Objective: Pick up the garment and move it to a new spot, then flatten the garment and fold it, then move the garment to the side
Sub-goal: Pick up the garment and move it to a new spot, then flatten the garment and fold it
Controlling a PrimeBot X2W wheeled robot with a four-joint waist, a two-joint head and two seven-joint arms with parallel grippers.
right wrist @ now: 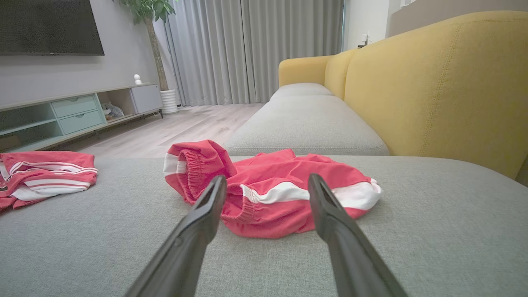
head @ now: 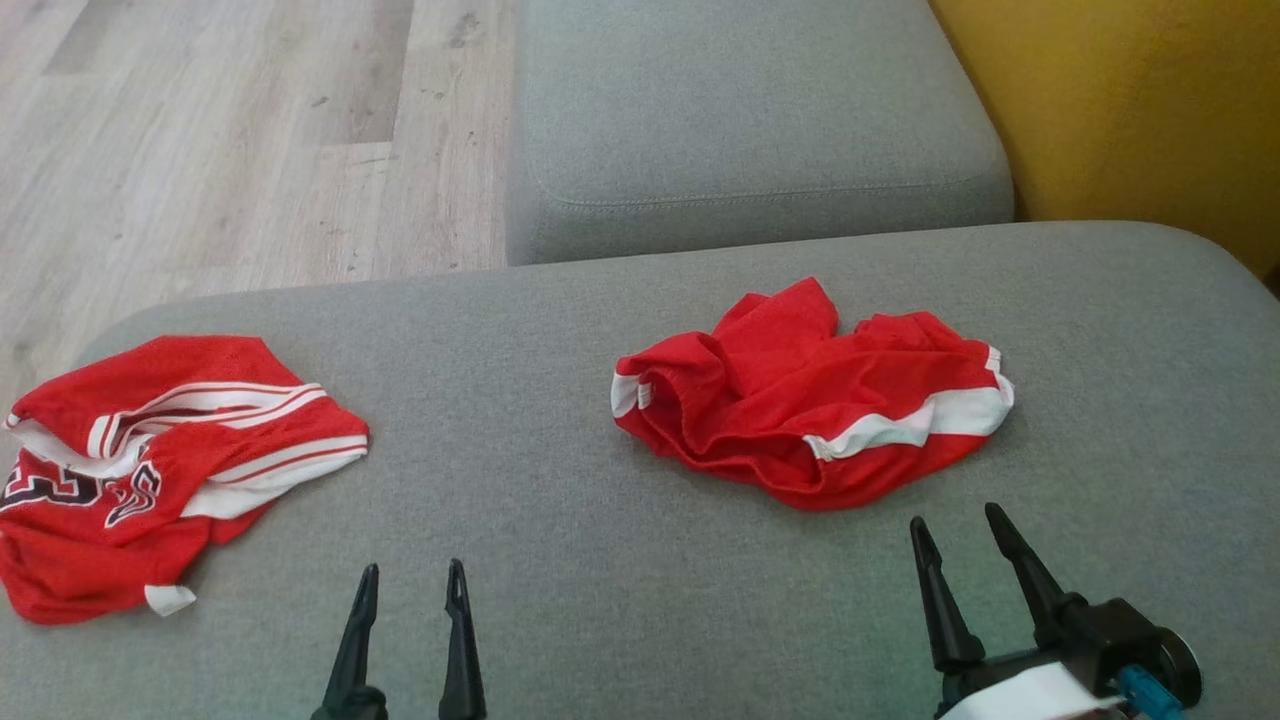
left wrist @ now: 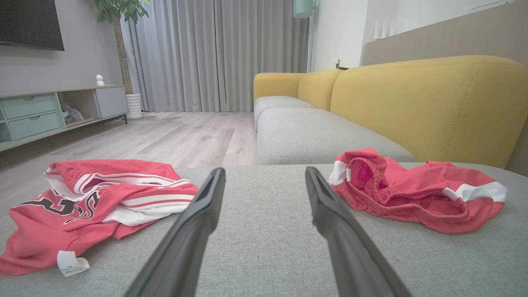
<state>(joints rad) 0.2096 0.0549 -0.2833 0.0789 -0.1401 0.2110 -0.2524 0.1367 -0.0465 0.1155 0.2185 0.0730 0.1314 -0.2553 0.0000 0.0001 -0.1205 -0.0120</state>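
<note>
Left tool (head: 414,566) and right tool (head: 952,515) spread; crumpled garment (head: 810,420), probably shorts, jersey (head: 150,470) well left

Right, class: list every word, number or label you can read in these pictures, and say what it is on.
Jersey: black lettering, partly folded under, cannot be read.
Tag on the jersey: print too small to read.
Shorts: no text.
</note>
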